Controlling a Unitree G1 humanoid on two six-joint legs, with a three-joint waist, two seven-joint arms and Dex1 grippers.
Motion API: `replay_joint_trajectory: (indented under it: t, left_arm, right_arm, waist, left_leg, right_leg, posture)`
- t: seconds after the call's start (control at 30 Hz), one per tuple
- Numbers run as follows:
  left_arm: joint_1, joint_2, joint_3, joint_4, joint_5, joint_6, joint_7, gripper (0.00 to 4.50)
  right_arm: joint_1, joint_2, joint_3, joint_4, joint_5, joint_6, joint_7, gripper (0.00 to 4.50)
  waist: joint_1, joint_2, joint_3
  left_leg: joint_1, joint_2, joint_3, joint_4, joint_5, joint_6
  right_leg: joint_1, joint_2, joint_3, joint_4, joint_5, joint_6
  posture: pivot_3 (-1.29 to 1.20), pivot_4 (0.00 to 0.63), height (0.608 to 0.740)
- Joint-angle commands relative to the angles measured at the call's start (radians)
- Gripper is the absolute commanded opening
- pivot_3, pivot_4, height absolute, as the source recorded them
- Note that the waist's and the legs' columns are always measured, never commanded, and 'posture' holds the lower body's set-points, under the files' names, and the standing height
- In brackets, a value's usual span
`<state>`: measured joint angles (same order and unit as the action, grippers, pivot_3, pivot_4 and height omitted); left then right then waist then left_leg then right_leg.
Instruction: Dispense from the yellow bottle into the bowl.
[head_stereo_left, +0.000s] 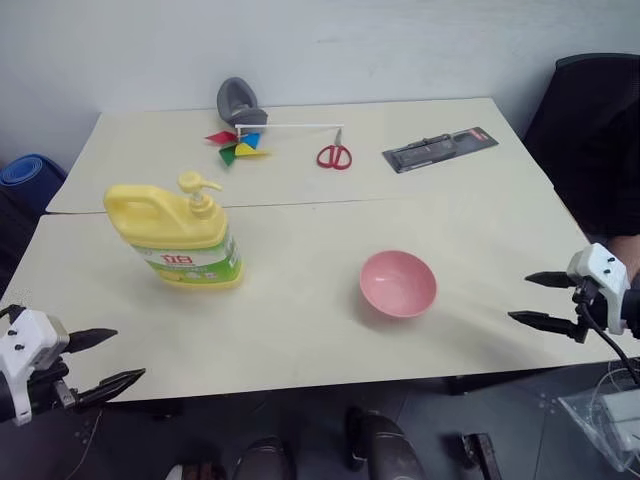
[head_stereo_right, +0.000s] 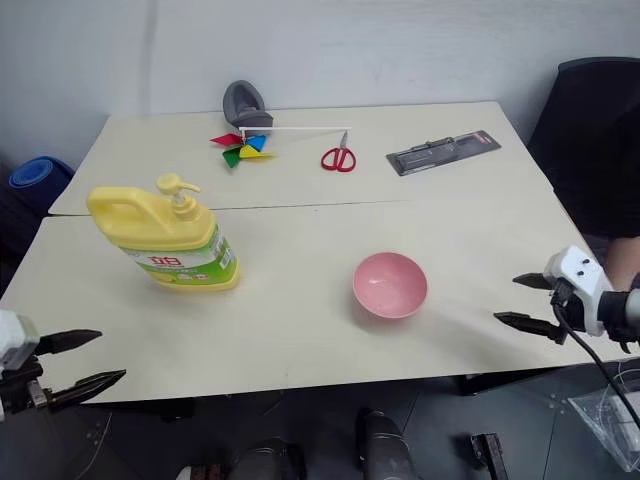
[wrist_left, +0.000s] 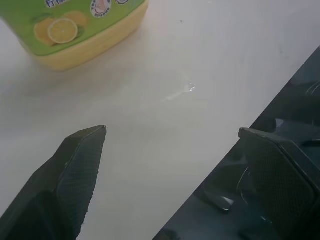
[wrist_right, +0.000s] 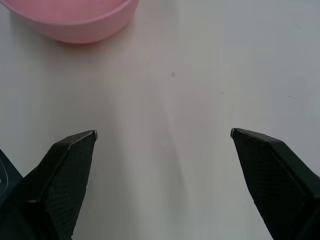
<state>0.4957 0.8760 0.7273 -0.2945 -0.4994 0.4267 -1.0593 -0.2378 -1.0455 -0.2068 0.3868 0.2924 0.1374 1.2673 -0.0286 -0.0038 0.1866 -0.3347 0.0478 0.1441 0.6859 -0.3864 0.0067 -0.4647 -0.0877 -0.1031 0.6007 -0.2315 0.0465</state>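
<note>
You had both arms low at the near edge of the pale beige table (head_stereo_left: 300, 330), one at each corner. Your left gripper (head_stereo_left: 112, 359) hung at the near left corner with its two black fingers spread wide and nothing between them; your right gripper (head_stereo_left: 534, 298) sat at the near right edge, spread just as wide and empty too.

The large squat yellow plastic jug with a loop handle, pump top and green-white label (head_stereo_left: 178, 236) stood upright on the left half of the table, well apart from your left gripper. In the left wrist view its lower label and base (wrist_left: 75, 35) lay ahead of the open fingers, with a small wet-looking glint on the tabletop near it, though I could not tell what that was.

The small round glossy pink plastic bowl (head_stereo_left: 398, 283) rested right of centre, apart from the jug and looking empty. The right wrist view had its rim (wrist_right: 75, 20) ahead of your right fingers, clear of them.

Farther back lay red-handled scissors (head_stereo_left: 334, 155), a coloured paper pinwheel on a white stick (head_stereo_left: 238, 145), a grey rounded object (head_stereo_left: 238, 99) and a flat dark packaged tool (head_stereo_left: 440, 149).
</note>
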Motion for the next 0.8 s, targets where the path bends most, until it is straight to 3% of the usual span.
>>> replay_joint_trajectory:
  t: [0.03,0.3,0.53,0.67,0.8]
  left_arm:
    - [0.007,-0.007,0.008,-0.019,-0.005,-0.002,-0.004,4.50]
    - [-0.042,-0.028,-0.022,-0.009,-0.029,0.022,0.017,4.50]
    - [-0.142,0.040,-0.082,-0.148,-0.147,0.105,-0.044,4.50]
    - [-0.329,0.151,-0.166,-0.264,-0.299,0.230,-0.030,4.50]
    - [-0.539,0.209,-0.272,-0.279,-0.405,0.316,-0.006,4.50]
  right_arm:
    - [0.014,-0.003,-0.047,-0.037,0.026,0.009,-0.012,4.47]
    - [0.042,0.021,-0.075,-0.111,0.031,0.015,-0.108,4.47]
    - [0.170,0.015,-0.099,-0.522,0.163,0.228,-0.116,4.47]
    - [0.130,0.067,0.003,-0.706,0.174,0.374,-0.230,4.47]
    - [0.024,0.171,0.156,-0.760,0.108,0.469,-0.367,4.47]
  waist:
    - [0.000,0.000,0.000]
    - [0.001,-0.001,0.000]
    - [0.003,-0.001,-0.001]
    - [0.003,-0.004,-0.002]
    - [0.000,-0.007,-0.004]
  left_leg:
    - [0.000,0.000,0.000,0.000,0.000,0.000]
    - [0.001,0.000,0.001,0.000,0.001,-0.001]
    - [0.001,0.001,0.000,0.000,0.001,-0.002]
    - [0.002,0.001,0.001,0.000,0.002,-0.003]
    - [0.003,0.001,0.001,0.000,0.004,-0.006]
  right_leg:
    - [0.000,0.000,0.000,0.000,0.000,0.000]
    - [0.000,0.002,0.001,0.001,0.000,0.000]
    - [0.000,0.003,0.002,0.002,0.000,0.000]
    - [0.001,0.003,0.003,0.004,0.000,0.000]
    - [0.000,0.006,0.005,0.006,0.002,-0.003]
  posture:
    - [0.00,0.150,0.740]
    - [0.00,0.150,0.740]
    - [0.00,0.150,0.740]
    - [0.00,0.150,0.740]
    - [0.00,0.150,0.740]
